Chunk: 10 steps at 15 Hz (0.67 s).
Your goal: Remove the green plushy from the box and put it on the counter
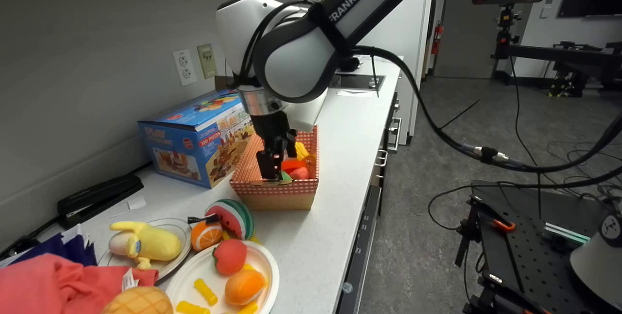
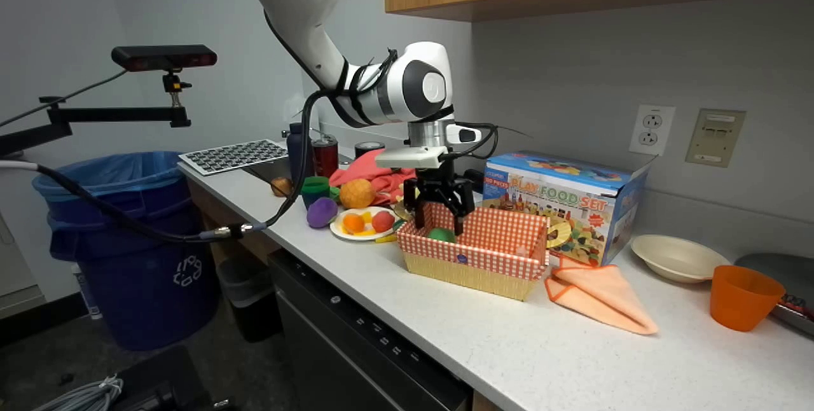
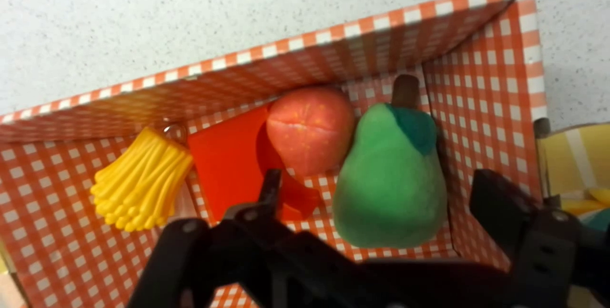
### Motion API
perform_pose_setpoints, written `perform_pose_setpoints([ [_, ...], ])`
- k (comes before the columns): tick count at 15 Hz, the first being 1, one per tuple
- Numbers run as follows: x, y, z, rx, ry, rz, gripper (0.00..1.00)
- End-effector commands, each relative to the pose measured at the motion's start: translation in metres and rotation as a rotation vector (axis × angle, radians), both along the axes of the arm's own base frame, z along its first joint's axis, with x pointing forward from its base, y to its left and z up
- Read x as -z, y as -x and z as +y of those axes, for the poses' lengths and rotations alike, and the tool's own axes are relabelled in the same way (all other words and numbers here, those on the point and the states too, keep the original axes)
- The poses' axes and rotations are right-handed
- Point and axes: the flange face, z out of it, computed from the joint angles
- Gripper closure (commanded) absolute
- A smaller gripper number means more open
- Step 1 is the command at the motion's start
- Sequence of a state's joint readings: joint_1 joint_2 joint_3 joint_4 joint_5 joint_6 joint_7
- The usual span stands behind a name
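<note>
The green plushy (image 3: pixel 391 189), a pear with a brown stem and dark leaf, lies in one end of the orange-checked box (image 3: pixel 314 38). In an exterior view the plushy (image 2: pixel 441 235) shows just over the box wall (image 2: pixel 470 274); in an exterior view only a green sliver (image 1: pixel 285 176) of it is visible. My gripper (image 3: pixel 379 177) points down into that end of the box, open, its fingertips on either side of the pear with gaps to both. Nothing is held. The white counter (image 2: pixel 572 360) carries the box.
Beside the plushy are a pink-red fruit (image 3: pixel 310 129), a red container (image 3: pixel 228 165) and yellow fries (image 3: pixel 143 181). A blue carton (image 1: pixel 184 134) stands against the wall. Plates with toy food (image 1: pixel 269 260) and a watermelon toy (image 1: pixel 235 219) sit close to the box. An orange cloth (image 2: pixel 598 299) adjoins it.
</note>
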State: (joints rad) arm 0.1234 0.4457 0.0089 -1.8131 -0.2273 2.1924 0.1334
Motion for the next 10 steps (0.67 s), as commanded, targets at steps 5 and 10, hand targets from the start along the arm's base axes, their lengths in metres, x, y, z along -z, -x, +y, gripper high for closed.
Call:
perform_pose_setpoints([
  [5,-0.0005,-0.0014,-0.0008,0.056,0.031,-0.026,0.0],
  [10,0.0005,-0.0012,0.0006,0.087,0.046,-0.035,0.0],
])
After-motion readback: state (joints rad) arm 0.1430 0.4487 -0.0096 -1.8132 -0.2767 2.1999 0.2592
